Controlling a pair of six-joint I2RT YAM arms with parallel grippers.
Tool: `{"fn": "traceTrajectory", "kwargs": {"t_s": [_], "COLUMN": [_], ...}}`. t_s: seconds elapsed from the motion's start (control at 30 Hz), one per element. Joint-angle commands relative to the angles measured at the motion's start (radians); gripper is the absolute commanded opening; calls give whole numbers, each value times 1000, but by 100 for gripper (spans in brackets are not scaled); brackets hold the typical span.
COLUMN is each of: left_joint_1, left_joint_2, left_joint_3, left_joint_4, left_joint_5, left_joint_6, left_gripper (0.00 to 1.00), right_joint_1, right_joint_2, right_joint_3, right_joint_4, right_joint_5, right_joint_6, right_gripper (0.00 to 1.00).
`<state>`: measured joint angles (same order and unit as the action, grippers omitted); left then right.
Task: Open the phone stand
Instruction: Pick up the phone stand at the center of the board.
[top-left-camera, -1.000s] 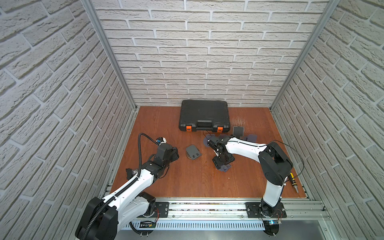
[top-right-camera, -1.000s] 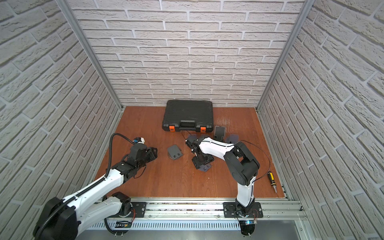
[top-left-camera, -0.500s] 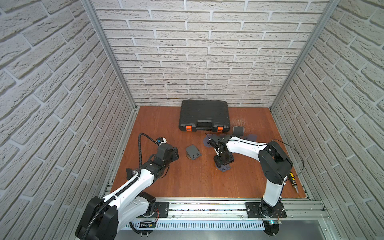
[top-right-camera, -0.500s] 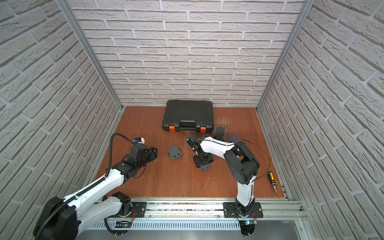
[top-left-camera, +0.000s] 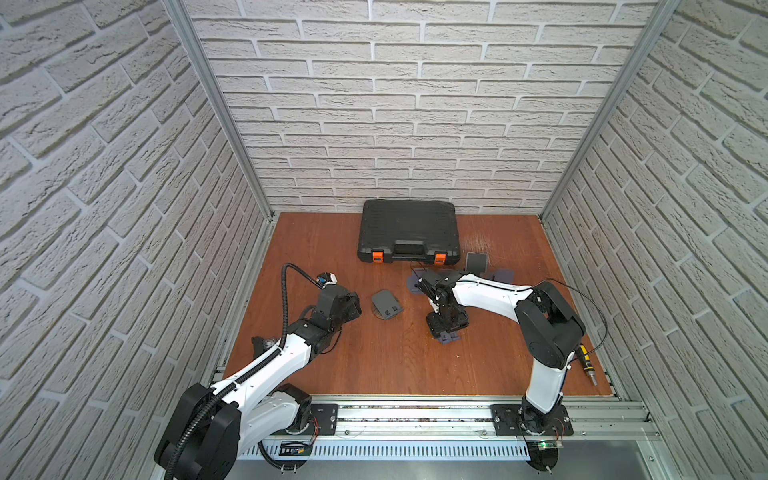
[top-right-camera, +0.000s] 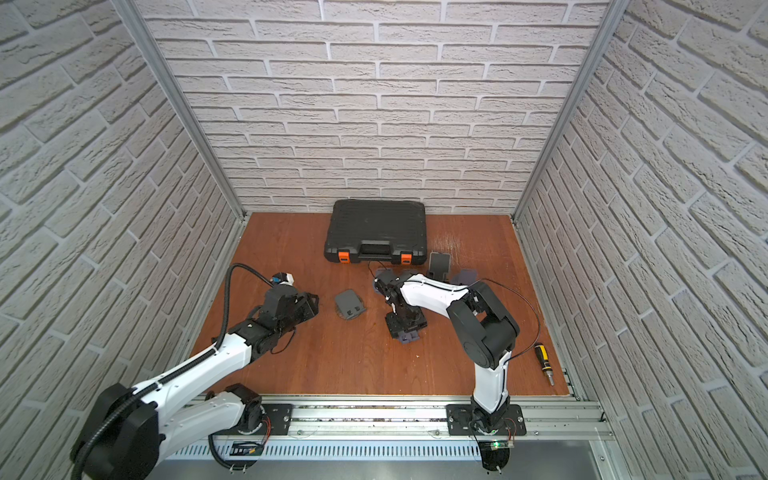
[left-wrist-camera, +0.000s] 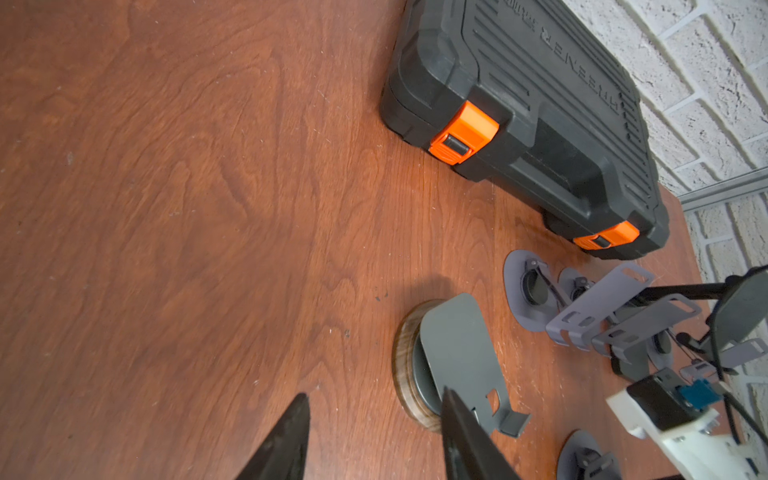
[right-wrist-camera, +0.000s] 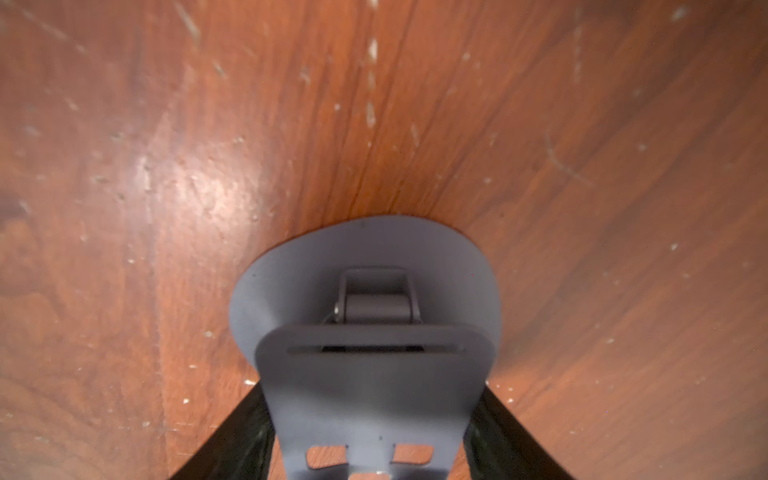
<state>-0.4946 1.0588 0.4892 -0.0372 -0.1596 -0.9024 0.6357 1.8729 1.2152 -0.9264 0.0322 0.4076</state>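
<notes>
Table (top-left-camera: 332, 365), two arms in. The right pincer (top-right-camera: 405, 329) points straight down, with the phone stand (top-left-camera: 449, 338) directly beneath it. That arm is far nearer than the left pincer (left-wrist-camera: 376, 395), which hangs well apart on the far side of a second stand (left-wrist-camera: 457, 353), its fingers spread and nothing between them.

Key relation: the stand's plate (right-wrist-camera: 374, 415) sits between the right fingers (right-wrist-camera: 237, 436). Its long axis runs from the hinge (right-wrist-camera: 376, 303) back toward the wrist, in line with the fingers. The tips meet its two side edges, so I judge it clamped on the plate. The round base (right-wrist-camera: 291, 270) lies flat on the table just past the fingertips. The plate is tilted up off the base, so further opening likely means swinging it about that hinge.

Unclear:
- Both top views: the pincer body covers nearly all of the stand.
- Wrist view: the plate's lower lip is cut off, pad contact is hidden behind the plate's edges, and the opening angle is unreadable.
</notes>
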Motion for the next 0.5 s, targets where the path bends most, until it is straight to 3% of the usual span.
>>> {"fn": "traceTrajectory", "kwargs": {"t_s": [0.0,0.33,0.47], "left_joint_1": [-9,-16,-16], "left_joint_2": [11,19,12], "left_joint_3": [28,22,17], "left_joint_4": [49,66,61], "left_joint_5": [4,7,5], "left_joint_6": [3,2,1], "left_gripper": [52,52,52], "right_joint_1": [-4,-4,-2], "right_joint_2": [-36,-59,-63], "right_joint_3": [-17,-50,-65], "right_joint_4": [-24,-26,-11], "right_joint_5": [1,-5,-12], "right_joint_6": [24,47,59], "right_gripper": [70,68,60]}}
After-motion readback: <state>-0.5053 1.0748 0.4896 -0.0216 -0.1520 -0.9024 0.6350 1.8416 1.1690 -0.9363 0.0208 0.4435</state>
